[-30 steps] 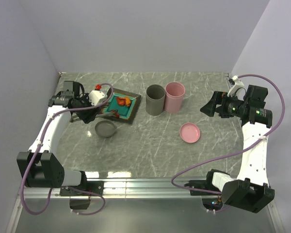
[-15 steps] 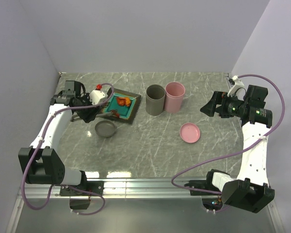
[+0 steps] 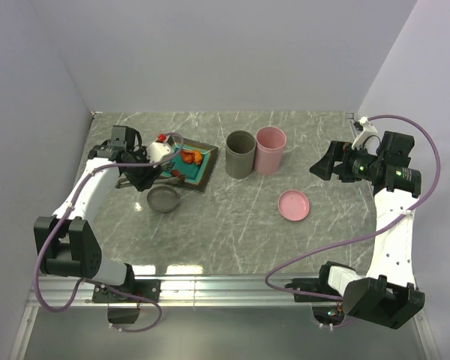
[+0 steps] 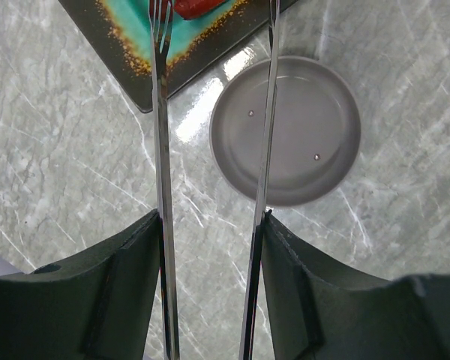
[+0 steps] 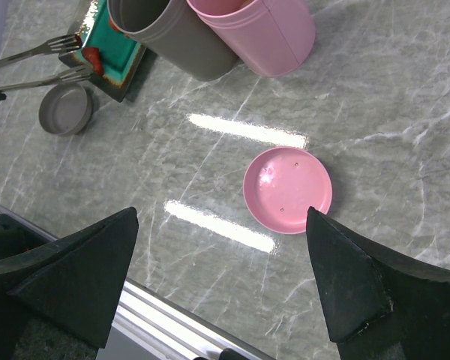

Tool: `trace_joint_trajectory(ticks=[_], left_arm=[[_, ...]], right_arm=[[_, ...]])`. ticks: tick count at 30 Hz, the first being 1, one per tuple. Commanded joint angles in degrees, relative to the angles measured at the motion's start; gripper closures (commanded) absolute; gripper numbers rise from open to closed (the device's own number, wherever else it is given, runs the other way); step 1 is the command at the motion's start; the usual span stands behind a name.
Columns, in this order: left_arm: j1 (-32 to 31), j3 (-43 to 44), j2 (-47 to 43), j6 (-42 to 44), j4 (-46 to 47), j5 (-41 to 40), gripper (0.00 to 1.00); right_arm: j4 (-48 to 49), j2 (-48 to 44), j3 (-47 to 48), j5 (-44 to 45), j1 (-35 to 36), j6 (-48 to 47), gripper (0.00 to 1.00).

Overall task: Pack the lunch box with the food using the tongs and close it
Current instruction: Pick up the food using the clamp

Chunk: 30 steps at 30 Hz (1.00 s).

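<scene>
The left gripper (image 4: 210,221) is being clamped on the tongs (image 4: 159,150), their tips being held apart around an orange-red food chunk (image 4: 195,6) on the far-left square plate (image 4: 127,45); the right gripper (image 5: 222,214) is being held spread wide

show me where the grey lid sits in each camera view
Top external: grey lid left of centre, just on the near side of the square plate.
Left wrist: grey lid right of centre, one arm of the tongs crossing its left part.
Right wrist: grey lid at far left.
Shared landmark: the square plate with its teal centre, beside the lid in every view.
</scene>
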Motion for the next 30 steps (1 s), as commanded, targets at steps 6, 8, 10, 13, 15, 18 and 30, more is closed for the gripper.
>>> trace_joint_trajectory(ticks=[6,8,10,13,15,18,30], left_arm=[[-1.55,-0.51,1.72,-2.33,4.82,-2.26,0.43],[-1.64,-0.24,2.50,-3.38,6.23,-2.96,0.43],[-1.73,0.54,3.73,-4.78,7.37,-3.32,0.43],[-1.73,2.13,5.75,-6.71,8.34,-4.02,0.43],[-1.73,3.44,6.72,-8.12,8.70,-4.28,0.43],[-1.73,5.11,8.66,-9.27,8.70,-4.37,0.43],[-0.41,4.41,9.01,-9.71,4.84,-3.67,0.44]], right_arm=[[-0.22,-1.00,0.85,-0.06,-0.52,-0.44,0.00],[-0.31,-0.91,0.94,-0.15,-0.52,-0.44,0.00],[-0.31,-0.82,1.11,-0.15,-0.52,-0.35,0.00],[-0.49,-0.73,1.29,0.03,-0.52,-0.44,0.00],[-0.49,-0.82,1.29,0.03,-0.44,-0.44,0.00],[-0.58,-0.82,1.38,0.20,-0.52,-0.52,0.00],[-0.66,-0.73,1.55,0.11,-0.52,-0.44,0.00]])
